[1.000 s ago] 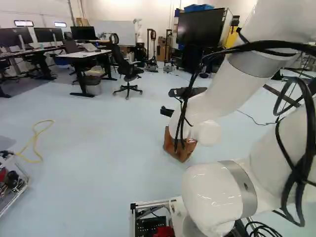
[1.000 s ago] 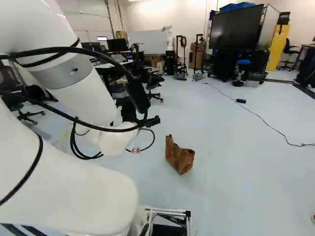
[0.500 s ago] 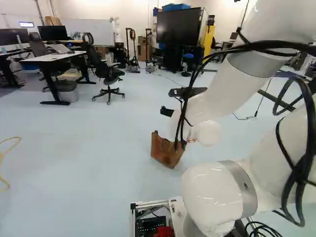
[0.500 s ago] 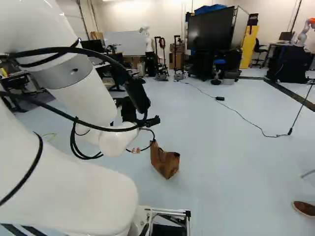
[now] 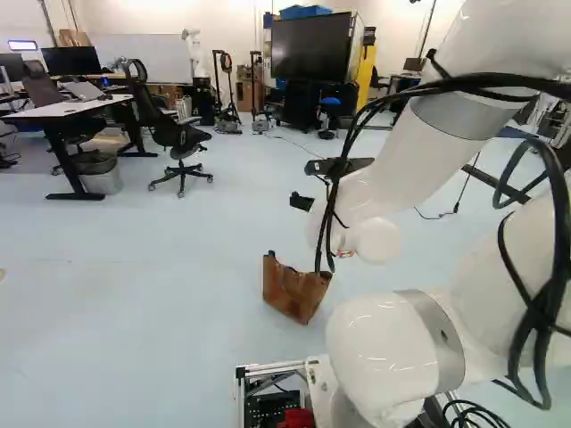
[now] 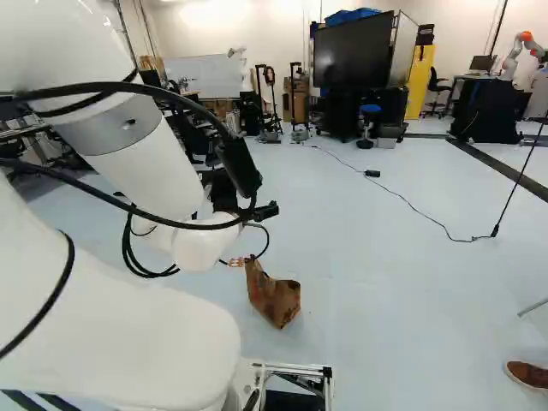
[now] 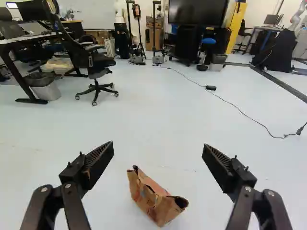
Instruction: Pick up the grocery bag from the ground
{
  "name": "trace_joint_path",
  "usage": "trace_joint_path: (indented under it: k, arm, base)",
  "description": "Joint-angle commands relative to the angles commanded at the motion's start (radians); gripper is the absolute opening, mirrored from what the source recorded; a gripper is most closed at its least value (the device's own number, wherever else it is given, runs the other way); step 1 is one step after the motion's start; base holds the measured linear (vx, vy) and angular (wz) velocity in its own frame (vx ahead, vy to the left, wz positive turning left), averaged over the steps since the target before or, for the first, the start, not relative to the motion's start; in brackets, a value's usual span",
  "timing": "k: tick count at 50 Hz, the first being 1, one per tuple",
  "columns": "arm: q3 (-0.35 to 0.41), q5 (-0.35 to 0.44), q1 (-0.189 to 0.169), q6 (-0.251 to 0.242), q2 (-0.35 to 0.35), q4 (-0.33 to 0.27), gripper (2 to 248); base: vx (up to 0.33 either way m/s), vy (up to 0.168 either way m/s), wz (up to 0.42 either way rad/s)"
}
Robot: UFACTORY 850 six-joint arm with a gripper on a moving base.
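Just below center in the left base view: brown paper grocery bag (image 5: 296,292), on the floor (image 5: 161,339). Same bag sits left of lower center in the right base view, below the black gripper (image 6: 267,210). Fingers (image 7: 100,160) spread wide, nothing pinched. Wrist view has the bag between the two finger lines, closer to the left finger, touching neither. Bag is creased.

White arm (image 5: 393,187) fills the right side of the left base view, left side of the right one. Upper left of the left base view: desk (image 5: 71,109), black office chair (image 5: 178,138) beside it, gray bin (image 5: 103,176) underneath. Big screen (image 5: 312,46) up top, right of center. Black cable (image 6: 411,205) runs across the floor, right half of the right base view. Another robot (image 6: 518,56), upper right there.
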Motion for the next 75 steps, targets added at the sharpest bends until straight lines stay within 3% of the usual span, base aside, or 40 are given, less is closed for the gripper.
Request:
trace_joint_path:
  k: [7,8,33,58,75]
  arm:
    - [0.0,0.0,0.0,0.0,0.0,0.0,247]
    - [-0.028,0.0,-0.007,0.0,-0.034,0.0,247]
    - [-0.158,-0.004,-0.027,0.0,-0.177,0.0,247]
    - [-0.305,-0.183,-0.041,0.0,-0.369,-0.03,247]
    - [-0.41,-0.224,-0.038,0.0,-0.507,-0.057,247]
  base:
    - [0.248,-0.078,-0.028]
    - [0.244,-0.073,-0.058]
    - [0.023,-0.007,-0.008]
    - [0.0,0.0,0.0]
    - [0.0,0.0,0.0]
